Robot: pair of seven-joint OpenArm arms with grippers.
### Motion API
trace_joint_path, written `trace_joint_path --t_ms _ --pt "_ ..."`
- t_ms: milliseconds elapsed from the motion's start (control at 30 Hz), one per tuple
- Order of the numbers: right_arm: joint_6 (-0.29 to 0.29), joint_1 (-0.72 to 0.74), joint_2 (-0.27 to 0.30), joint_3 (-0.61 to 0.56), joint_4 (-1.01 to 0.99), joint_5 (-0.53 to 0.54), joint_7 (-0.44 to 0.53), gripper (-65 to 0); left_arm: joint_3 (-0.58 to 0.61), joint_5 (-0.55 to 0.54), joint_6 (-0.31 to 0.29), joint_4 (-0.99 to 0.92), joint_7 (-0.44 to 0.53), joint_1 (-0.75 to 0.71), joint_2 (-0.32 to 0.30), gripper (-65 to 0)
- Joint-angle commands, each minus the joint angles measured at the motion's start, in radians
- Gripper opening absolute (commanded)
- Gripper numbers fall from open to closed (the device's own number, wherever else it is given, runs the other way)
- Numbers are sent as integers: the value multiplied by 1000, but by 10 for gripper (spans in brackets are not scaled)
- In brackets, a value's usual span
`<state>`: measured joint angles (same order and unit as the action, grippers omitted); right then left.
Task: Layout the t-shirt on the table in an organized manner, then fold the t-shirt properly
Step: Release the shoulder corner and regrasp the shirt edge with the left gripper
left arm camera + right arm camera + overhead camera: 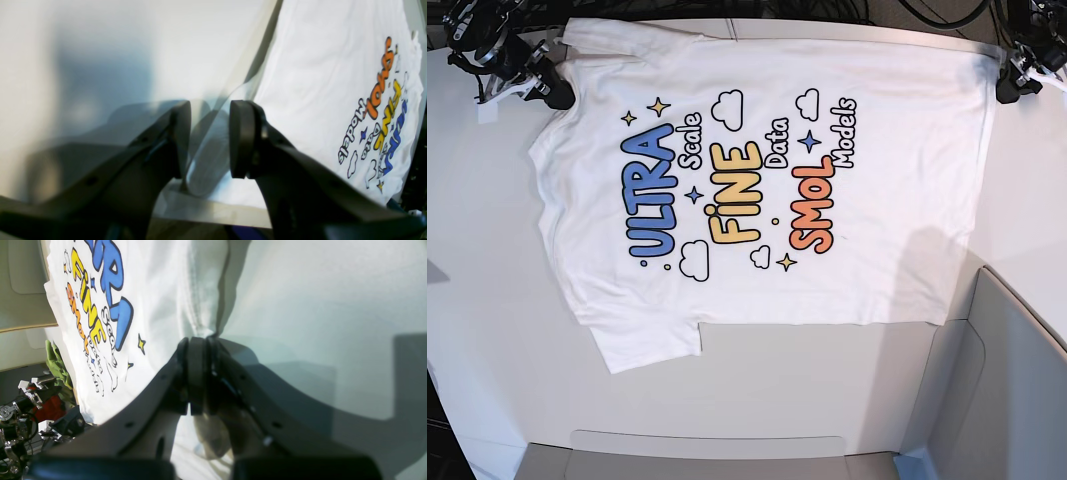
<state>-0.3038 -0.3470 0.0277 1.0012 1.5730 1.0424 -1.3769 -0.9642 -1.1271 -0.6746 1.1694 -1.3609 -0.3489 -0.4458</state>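
Right pincer [552, 92] is clamping the t-shirt [757, 180] at its shoulder corner, jaws pinched tight, likely anchoring the cloth. The t-shirt is lying flat, print up, spreading across the white bench [477, 300]. Left pincer [1012, 85] is standing parted above the hem corner, no fabric between the jaws. Grey panels are bordering the bench.

My base view looks straight down; each wrist view sits close behind its hand, sharing the t-shirt [757, 190] print.
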Motion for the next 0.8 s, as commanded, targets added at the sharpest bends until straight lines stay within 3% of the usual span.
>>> trace_joint_path --t_ms 0,133,300,767 --pt "4 -10 4 2 0 -34 -19 -650 3 31 14 -1 -35 -12 -2 -410" --pt "4 -10 4 -2 0 -34 -19 -650 4 -90 14 -1 -35 -16 -3 -391" --pt "4 -13 4 -54 0 -34 -19 -650 4 -155 14 -1 -35 -16 -3 -387" --pt "4 -13 27 -49 0 -34 -19 -650 -31 -192 14 -1 -35 -17 -3 -366"
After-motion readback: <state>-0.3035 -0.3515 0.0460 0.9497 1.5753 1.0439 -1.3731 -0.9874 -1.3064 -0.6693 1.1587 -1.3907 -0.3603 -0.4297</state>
